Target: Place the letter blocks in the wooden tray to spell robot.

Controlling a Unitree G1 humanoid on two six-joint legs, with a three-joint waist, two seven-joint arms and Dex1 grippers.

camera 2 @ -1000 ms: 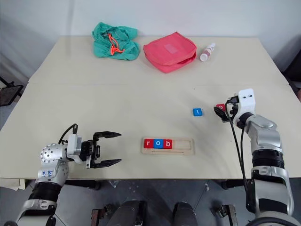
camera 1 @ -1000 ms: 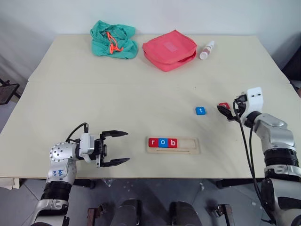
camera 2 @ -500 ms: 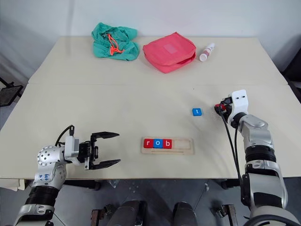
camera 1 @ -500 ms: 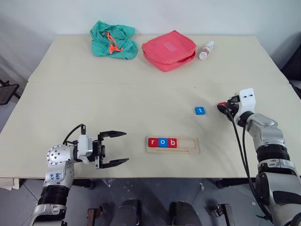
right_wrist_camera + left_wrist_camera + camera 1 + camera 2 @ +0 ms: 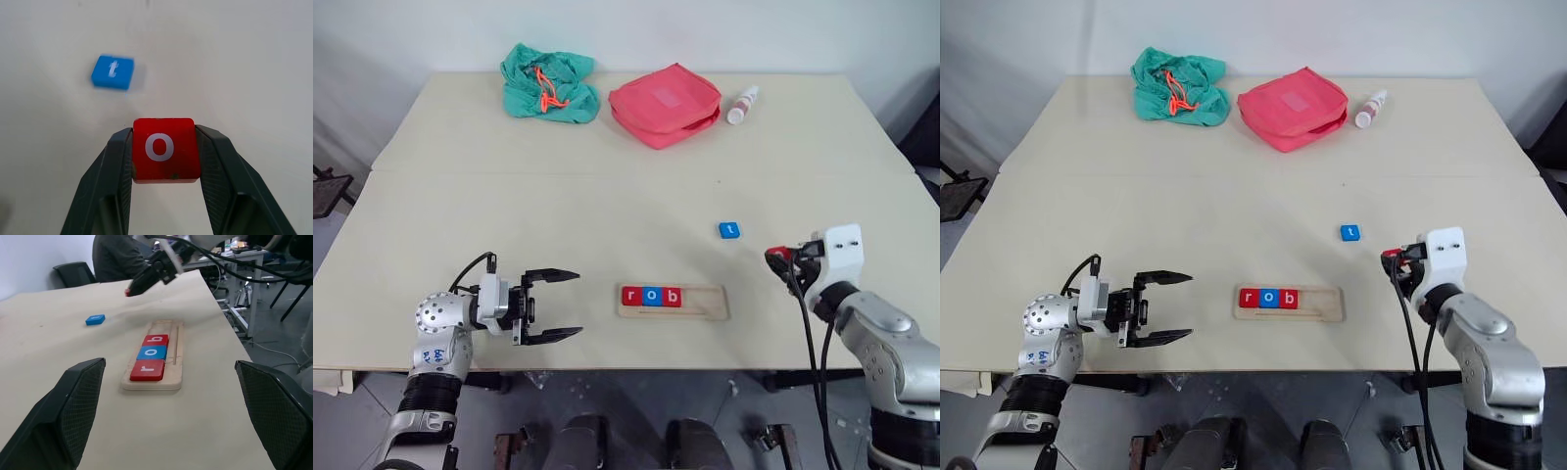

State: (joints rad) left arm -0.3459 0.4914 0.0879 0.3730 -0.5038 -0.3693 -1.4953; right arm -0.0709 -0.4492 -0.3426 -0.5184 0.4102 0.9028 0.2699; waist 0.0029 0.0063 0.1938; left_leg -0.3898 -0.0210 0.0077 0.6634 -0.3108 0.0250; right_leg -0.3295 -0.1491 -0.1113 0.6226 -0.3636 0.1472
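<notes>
The wooden tray point(image 5: 705, 301) lies near the table's front edge with three letter blocks at its left end: a red r point(image 5: 630, 295), a blue o point(image 5: 652, 295) and a red b point(image 5: 673, 296). A blue t block point(image 5: 729, 230) lies flat on the table behind the tray. My right gripper point(image 5: 777, 257) is shut on a red o block point(image 5: 165, 149) and holds it above the table to the right of the tray. To the left of the tray my left gripper point(image 5: 564, 305) stands open and holds nothing, pointing toward it.
At the back of the table lie a crumpled green cloth bag point(image 5: 549, 82), a red zip pouch point(image 5: 665, 103) and a small white bottle point(image 5: 742, 104). A person sits beyond the table point(image 5: 117, 257) in the left wrist view.
My right gripper has closed on the red o block, lifted it off the table and drawn back toward the front edge. The left gripper stays where it was.
</notes>
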